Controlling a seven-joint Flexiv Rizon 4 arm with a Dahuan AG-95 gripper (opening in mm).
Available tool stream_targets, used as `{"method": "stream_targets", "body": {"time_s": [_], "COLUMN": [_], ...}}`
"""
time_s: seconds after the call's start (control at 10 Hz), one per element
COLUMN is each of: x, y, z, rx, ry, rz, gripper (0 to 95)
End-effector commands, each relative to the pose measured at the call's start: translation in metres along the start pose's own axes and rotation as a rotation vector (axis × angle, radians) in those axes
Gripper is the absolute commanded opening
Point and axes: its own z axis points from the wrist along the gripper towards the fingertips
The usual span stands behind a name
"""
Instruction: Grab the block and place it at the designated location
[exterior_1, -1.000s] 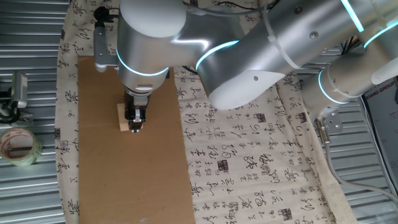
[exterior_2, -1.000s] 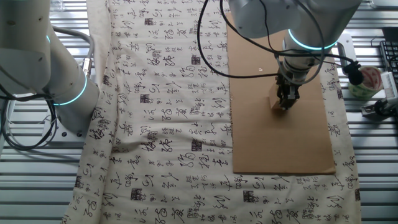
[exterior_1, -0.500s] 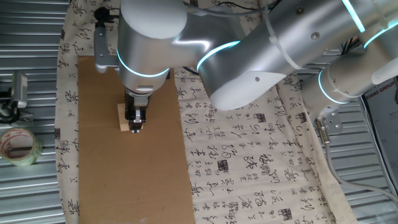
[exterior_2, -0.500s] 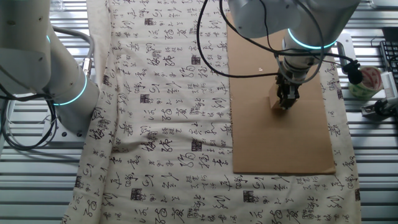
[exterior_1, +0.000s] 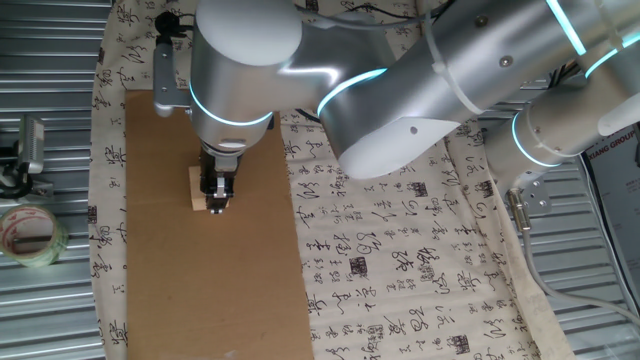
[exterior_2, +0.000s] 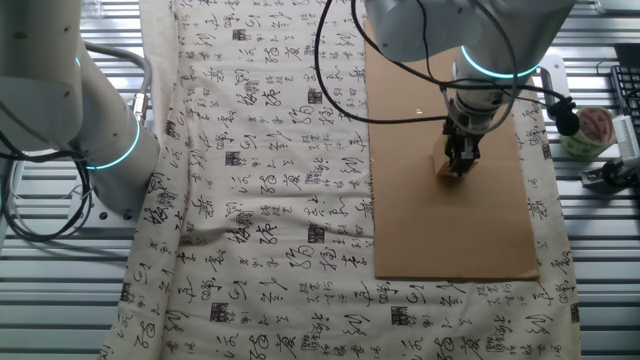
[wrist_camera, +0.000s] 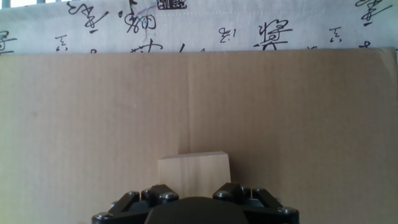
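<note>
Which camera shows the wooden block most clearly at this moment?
The hand view: the block fills the lower centre, top face partly hidden by the gripper. One fixed view shows only a pale sliver beside the end effector; the other shows barely a corner.

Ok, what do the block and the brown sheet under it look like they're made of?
The block looks like pale unfinished wood: matte, smooth faces with faint grain. The brown sheet looks like corrugated cardboard: dull tan surface with fine ribbing and a fold crease running down it.
</note>
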Motion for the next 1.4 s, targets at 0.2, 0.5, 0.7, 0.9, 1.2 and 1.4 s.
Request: {"method": "stream_targets", "body": {"time_s": [0.2, 0.5, 0.7, 0.9, 1.2, 1.4], "x": [-0.0002, -0.0007, -0.0009, -0.001, -0.0012, -0.0013], "y": [0.0004, 0.001, 0.0011, 0.0011, 0.0011, 0.001], "z": [0.0012, 0.0022, 0.003, 0.0034, 0.0047, 0.0059], "rx": [-0.002, -0.003, -0.004, -0.004, -0.005, -0.006], "ry": [0.003, 0.001, 0.001, 0.001, 0.001, 0.0], "rz": [0.001, 0.007, 0.009, 0.009, 0.009, 0.008], "gripper": [0.0, 0.0, 0.0, 0.0, 0.0, 0.0]}}
